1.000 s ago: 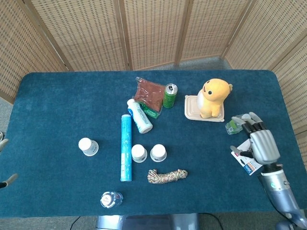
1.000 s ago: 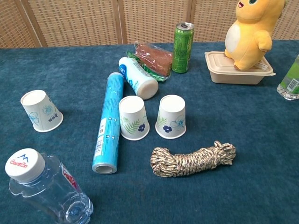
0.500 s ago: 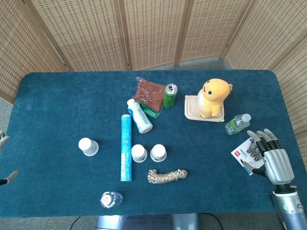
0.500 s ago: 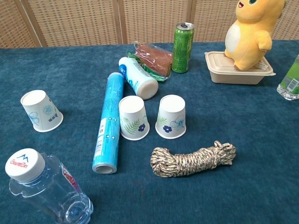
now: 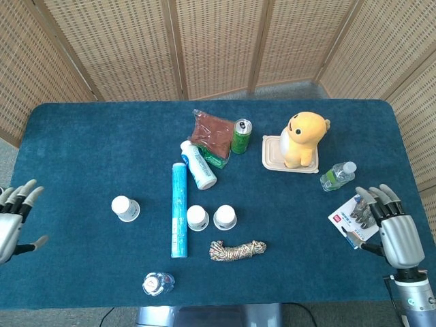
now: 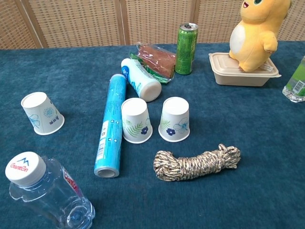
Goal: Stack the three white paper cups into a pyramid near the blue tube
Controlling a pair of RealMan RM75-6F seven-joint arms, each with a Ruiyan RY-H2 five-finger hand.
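Checking progress: I'm seeing no stacking done.
Base: two cups (image 6: 137,120) (image 6: 174,119) sitting beside blue tube (image 6: 109,123).
Third cup (image 6: 42,113): standing apart, left.
Left hand (image 5: 12,221), right hand (image 5: 393,228): both empty, fingers spread.

Three cups (image 5: 197,218) beside blue tube (image 5: 178,210) — left hand (image 5: 12,221), right hand (image 5: 392,225) spread, empty.

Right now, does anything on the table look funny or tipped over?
Nothing is spilled or broken. All three paper cups sit upside down: two beside the blue tube, the third cup alone on its far side. The white bottle lies on its side, and so does the blue tube.
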